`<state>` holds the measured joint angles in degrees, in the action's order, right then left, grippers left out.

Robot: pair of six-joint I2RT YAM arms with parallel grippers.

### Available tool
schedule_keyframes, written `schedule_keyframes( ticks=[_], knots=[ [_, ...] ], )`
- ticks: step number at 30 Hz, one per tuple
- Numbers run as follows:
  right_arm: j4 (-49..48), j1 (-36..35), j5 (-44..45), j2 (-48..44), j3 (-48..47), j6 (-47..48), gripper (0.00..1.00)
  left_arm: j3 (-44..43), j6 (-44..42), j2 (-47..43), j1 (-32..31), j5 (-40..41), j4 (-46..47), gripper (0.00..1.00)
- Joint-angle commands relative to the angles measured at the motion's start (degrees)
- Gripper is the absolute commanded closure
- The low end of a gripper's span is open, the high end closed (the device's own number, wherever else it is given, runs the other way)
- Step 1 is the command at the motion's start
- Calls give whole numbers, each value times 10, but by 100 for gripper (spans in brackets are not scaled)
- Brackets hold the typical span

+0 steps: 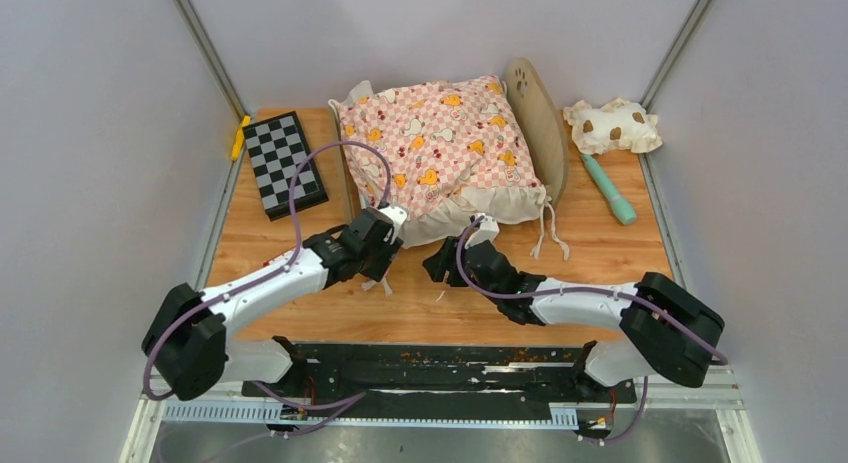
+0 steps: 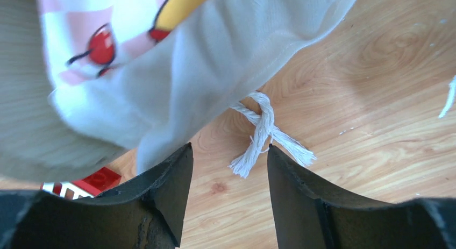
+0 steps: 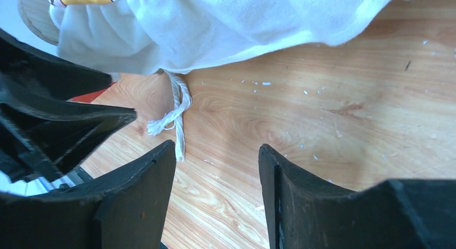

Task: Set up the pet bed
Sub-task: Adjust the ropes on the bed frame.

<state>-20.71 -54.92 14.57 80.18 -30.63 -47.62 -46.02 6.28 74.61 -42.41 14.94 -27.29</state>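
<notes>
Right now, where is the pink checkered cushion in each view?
Top external: cushion at centre back, left of the paw-print headboard.
Left wrist: its cream ruffle fills the upper left.
Right wrist: the ruffle runs along the top.
Shared landmark: the wooden tabletop.

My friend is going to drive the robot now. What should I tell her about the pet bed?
The left gripper is open and empty, at the near edge of the cushion. The right gripper is open and empty beside it.
Done: the cushion lies on the pet bed.
Left: the spotted pillow sits on the table right of the bed and probably goes on next. The cords lie loose.
</notes>
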Motion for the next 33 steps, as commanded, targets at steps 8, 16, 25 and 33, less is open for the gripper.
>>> schedule_keyframes(
  ticks=[8,16,25,33],
  knots=[
    [-25,4,-118,16,-62,225,65,110,161,-246,-1,40,41,41],
    [-59,-2,-218,106,-131,253,61,162,219,-360,6,52,33,45],
    [-11,-44,-117,175,-192,129,56,196,236,-445,6,69,14,44],
    [96,-92,-3,240,-265,-50,58,202,263,-495,7,123,-21,41]
  ],
)
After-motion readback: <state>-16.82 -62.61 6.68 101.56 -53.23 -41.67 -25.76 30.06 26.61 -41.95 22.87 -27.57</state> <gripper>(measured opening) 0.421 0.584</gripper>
